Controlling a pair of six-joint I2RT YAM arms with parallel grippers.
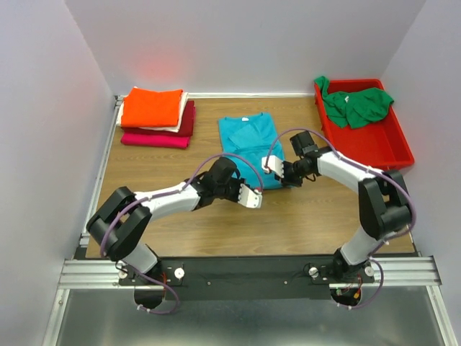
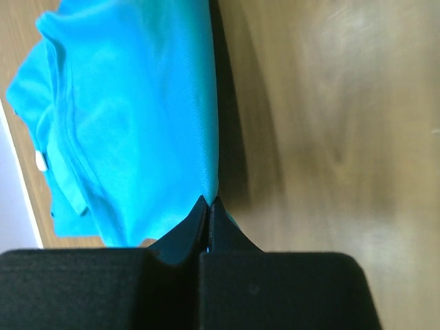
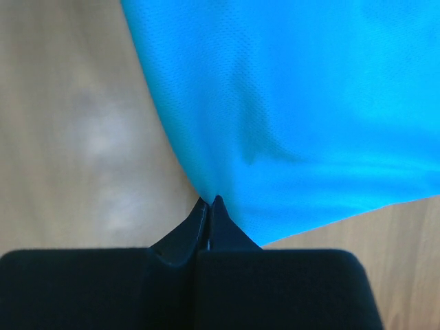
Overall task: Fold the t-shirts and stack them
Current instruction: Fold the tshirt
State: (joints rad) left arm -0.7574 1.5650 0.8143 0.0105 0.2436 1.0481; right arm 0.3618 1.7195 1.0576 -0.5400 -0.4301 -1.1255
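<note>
- The teal t-shirt [image 1: 248,140] lies lengthwise away from the arm bases, collar at the far end.
- The left arm [image 1: 169,196] and right arm [image 1: 346,169] have jaws clenched on its near corners (neither arm nearer).

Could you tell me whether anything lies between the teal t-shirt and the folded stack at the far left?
Nothing visible does: only bare table separates the teal t-shirt from the folded stack. The left gripper and right gripper are shut on its near edge.

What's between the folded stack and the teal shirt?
Nothing but bare table, as the top view shows: the folded stack sits apart from the teal shirt, with wood showing between them.
</note>
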